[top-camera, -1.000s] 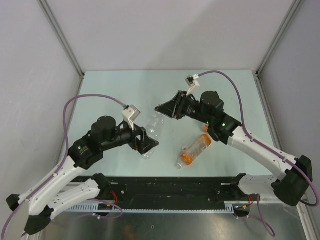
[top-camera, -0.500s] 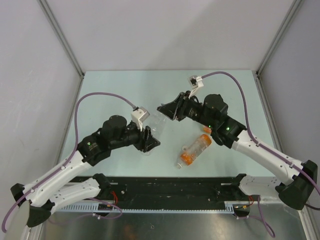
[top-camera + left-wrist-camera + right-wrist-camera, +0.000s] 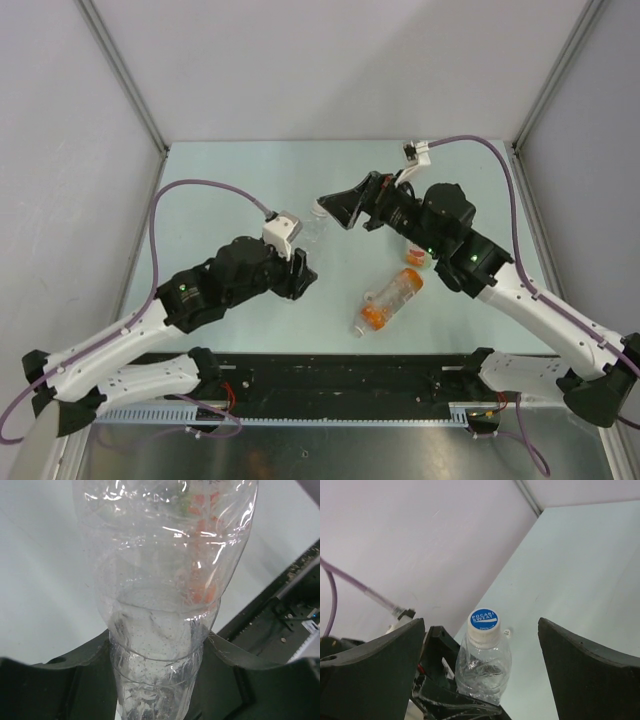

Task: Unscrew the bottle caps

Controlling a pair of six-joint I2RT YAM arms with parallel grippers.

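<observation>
Clear bottle point(image 3: 160, 605), blue-topped cap point(image 3: 483, 621) on; orange bottle point(image 3: 392, 298) on its side.

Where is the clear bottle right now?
The clear bottle is gripped by the left end effector near the centre of the top view, its cap facing the open right end effector, with the orange bottle lying to its right.

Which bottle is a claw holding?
The clear bottle, clamped in the left claw; the orange bottle lies free on its side.

POCARI SWEAT, on bottle cap point(image 3: 484, 620) (blue disc)
</observation>
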